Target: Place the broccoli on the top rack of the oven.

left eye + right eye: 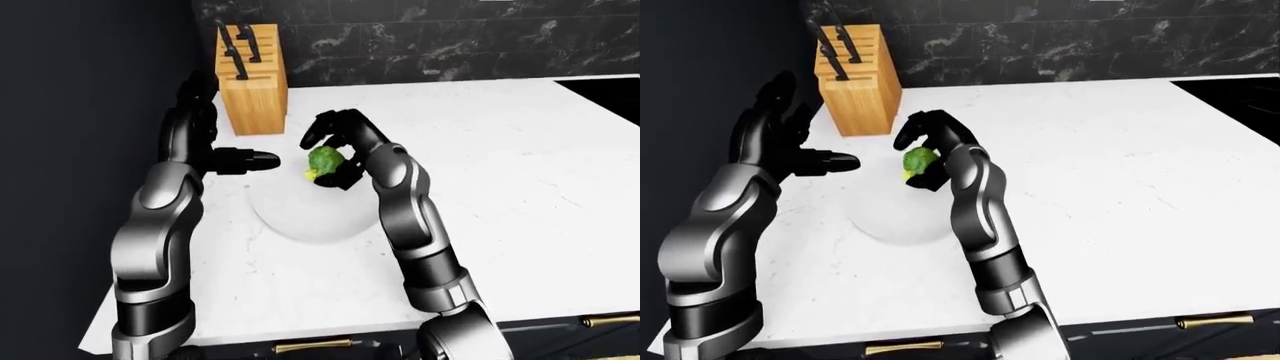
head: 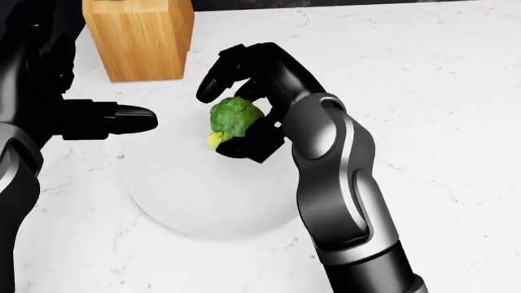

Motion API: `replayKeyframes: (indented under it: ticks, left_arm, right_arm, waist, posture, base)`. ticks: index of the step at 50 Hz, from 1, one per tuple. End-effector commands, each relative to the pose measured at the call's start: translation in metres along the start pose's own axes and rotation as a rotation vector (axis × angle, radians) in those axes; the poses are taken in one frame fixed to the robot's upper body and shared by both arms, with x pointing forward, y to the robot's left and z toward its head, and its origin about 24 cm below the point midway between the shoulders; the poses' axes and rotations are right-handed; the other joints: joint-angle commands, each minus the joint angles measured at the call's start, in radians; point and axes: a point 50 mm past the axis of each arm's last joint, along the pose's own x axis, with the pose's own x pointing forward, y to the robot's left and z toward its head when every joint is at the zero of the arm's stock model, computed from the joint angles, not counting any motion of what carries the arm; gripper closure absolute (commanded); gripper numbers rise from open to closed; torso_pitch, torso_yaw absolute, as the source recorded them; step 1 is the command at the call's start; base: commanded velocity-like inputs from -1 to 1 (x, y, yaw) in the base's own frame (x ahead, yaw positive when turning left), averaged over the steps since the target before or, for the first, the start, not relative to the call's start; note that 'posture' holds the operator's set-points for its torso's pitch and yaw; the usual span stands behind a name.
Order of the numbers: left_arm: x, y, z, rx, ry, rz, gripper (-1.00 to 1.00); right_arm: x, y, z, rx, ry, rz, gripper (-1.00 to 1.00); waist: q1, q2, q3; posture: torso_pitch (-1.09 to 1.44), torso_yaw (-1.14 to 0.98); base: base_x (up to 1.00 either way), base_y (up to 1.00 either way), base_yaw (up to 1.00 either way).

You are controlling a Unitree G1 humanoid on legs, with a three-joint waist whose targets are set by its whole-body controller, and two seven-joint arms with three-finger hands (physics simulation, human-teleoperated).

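The green broccoli [image 2: 234, 117] with a pale yellow stalk lies over the top edge of a round white plate [image 2: 195, 201] on the marble counter. My right hand [image 2: 222, 121] reaches in from the lower right. Its fingers [image 2: 218, 68] curl over the floret's top and its thumb [image 2: 248, 145] presses under it, but the hand is not yet shut on the broccoli. My left hand [image 2: 122, 119] stays open to the left of the plate, one finger pointing toward the broccoli with a clear gap between. No oven shows in any view.
A wooden knife block [image 1: 252, 75] stands just above the plate, close to both hands. A dark wall [image 1: 90, 112] borders the counter on the left. A black surface [image 1: 612, 90] starts at the far right. The counter's near edge [image 1: 330, 336] has drawer handles below it.
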Motion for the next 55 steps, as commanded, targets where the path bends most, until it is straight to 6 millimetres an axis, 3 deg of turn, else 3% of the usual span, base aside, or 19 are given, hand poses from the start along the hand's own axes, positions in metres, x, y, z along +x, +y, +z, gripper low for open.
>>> replayKeyframes:
  ticks: [1,8,10,11,12,31,55]
  left_arm:
    - [-0.001,-0.003,0.019,-0.001,-0.093,-0.008,-1.0]
    - [-0.001,-0.003,0.017,-0.002,-0.091,-0.008,-1.0]
    - [-0.002,-0.003,0.017,-0.002,-0.091,-0.009,-1.0]
    - [-0.002,-0.003,0.017,-0.002,-0.091,-0.009,-1.0]
    - [-0.002,-0.003,0.017,-0.002,-0.092,-0.009,-1.0]
    - [-0.001,-0.002,0.023,0.001,-0.098,-0.006,-1.0]
    - [0.0,-0.002,0.031,0.004,-0.113,-0.001,-1.0]
  right_arm:
    - [-0.003,-0.003,0.015,0.015,-0.049,-0.019,0.32]
    - [-0.007,-0.009,0.022,0.026,-0.057,-0.031,0.5]
    - [-0.008,-0.011,0.025,0.027,-0.059,-0.034,0.73]
    - [-0.008,-0.012,0.026,0.027,-0.06,-0.037,0.75]
    - [-0.009,-0.015,0.03,0.028,-0.066,-0.043,1.0]
    - [-0.021,-0.047,0.054,0.103,-0.062,-0.073,1.0]
    - [-0.029,-0.099,0.064,0.288,-0.064,-0.18,1.0]
  waist:
    - [0.002,0.011,-0.009]
    - [-0.001,0.016,-0.004]
    - [-0.001,0.018,-0.003]
    - [-0.002,0.019,-0.002]
    - [-0.002,0.02,-0.001]
    - [-0.006,0.038,0.017]
    - [0.0,0.032,0.019]
  posture:
    - [0.0,0.0]
    - [0.0,0.0]
    - [0.0,0.0]
    - [0.0,0.0]
    - [0.0,0.0]
    - [0.0,0.0]
    - [0.0,0.0]
  base:
    - [0.0,0.0,0.0]
    - [0.0,0.0,0.0]
    - [0.0,0.0,0.0]
    - [0.0,0.0,0.0]
    - [0.0,0.0,0.0]
    - [0.0,0.0,0.0]
    - [0.0,0.0,0.0]
